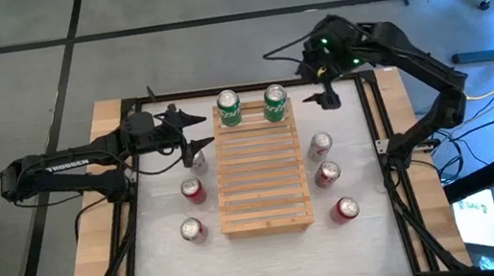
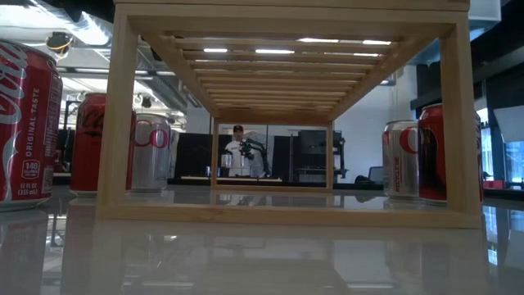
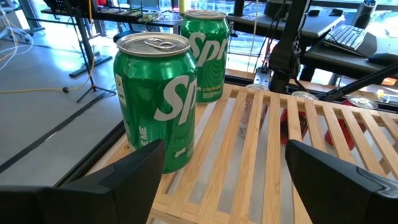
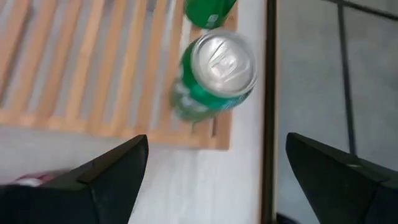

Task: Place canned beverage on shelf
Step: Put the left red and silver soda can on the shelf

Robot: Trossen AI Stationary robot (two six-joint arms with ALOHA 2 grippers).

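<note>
I see both green cans (image 1: 229, 108) upright at shelf (image 1: 263, 189) far edge, left gripper (image 1: 192, 119) & right gripper (image 1: 323, 99) open, empty, just off its corners.

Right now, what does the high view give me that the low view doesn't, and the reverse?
Only the high view shows the two green cans standing on the shelf's far end, with the left hand and right hand open beside them. Only the low view shows a person beyond the table. Both show the shelf and red and silver cans on the table either side.
</note>
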